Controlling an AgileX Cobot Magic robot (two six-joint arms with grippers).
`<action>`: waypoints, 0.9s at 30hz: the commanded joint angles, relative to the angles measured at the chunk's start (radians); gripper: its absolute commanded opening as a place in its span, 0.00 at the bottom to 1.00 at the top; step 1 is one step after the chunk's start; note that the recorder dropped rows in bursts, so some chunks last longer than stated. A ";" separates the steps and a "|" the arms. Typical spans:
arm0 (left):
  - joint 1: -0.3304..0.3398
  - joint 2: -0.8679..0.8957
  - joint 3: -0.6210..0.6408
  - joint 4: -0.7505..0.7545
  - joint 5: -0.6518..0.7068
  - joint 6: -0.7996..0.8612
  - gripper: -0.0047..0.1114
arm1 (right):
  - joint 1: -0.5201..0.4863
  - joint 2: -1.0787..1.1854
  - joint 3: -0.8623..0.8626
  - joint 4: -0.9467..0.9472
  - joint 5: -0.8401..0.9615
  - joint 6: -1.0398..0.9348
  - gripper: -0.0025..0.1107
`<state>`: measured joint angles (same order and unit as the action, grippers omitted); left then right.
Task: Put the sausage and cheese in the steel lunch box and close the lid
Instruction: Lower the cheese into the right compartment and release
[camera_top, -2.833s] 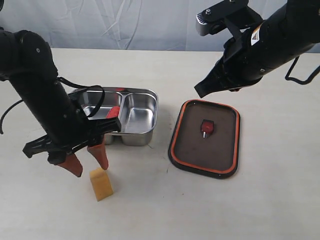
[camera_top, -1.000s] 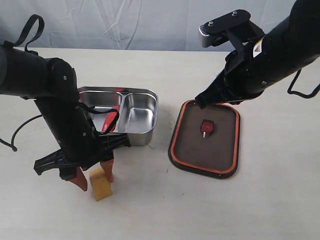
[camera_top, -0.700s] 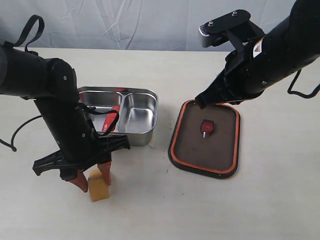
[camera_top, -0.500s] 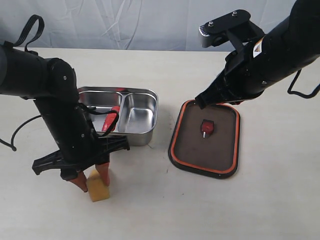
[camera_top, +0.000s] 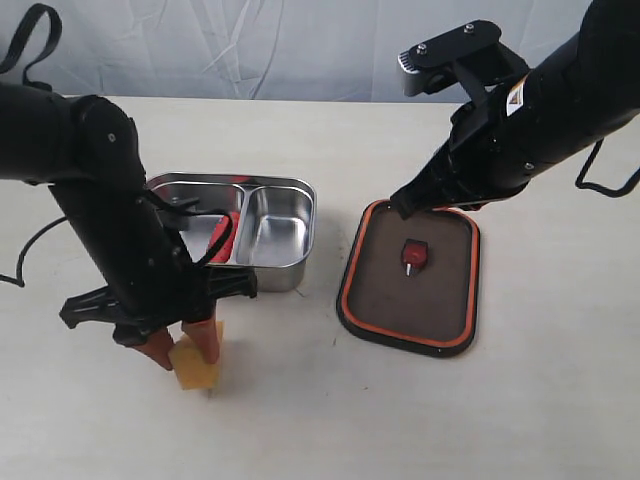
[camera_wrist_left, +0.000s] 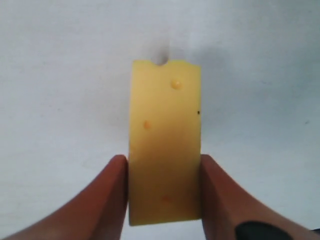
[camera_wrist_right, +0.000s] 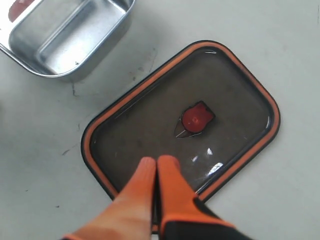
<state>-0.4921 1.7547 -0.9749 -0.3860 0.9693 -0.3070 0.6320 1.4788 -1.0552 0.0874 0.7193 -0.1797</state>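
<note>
left fingers (camera_wrist_left: 107, 200) clamp cheese (camera_wrist_left: 165, 150) sides, arm (camera_top: 110, 220) angled steeply downward.

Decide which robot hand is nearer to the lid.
Right. The right hand is shut above the lid; the left hand grips the cheese, in front of the steel lunch box.

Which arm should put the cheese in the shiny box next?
Left. The left gripper is shut on the cheese, near the steel lunch box; the right gripper hangs shut and empty over the lid.
</note>
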 joint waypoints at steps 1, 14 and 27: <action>-0.008 -0.080 0.003 -0.007 -0.011 0.032 0.04 | -0.005 -0.008 0.006 0.000 0.021 0.000 0.04; -0.008 -0.183 -0.133 0.034 -0.190 0.128 0.04 | -0.005 -0.015 0.006 0.000 0.039 0.022 0.04; 0.032 0.072 -0.321 0.052 -0.284 0.271 0.04 | -0.005 -0.121 0.006 0.000 0.062 0.054 0.04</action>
<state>-0.4630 1.7944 -1.2604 -0.3406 0.6962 -0.0482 0.6320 1.3698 -1.0552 0.0874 0.7716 -0.1367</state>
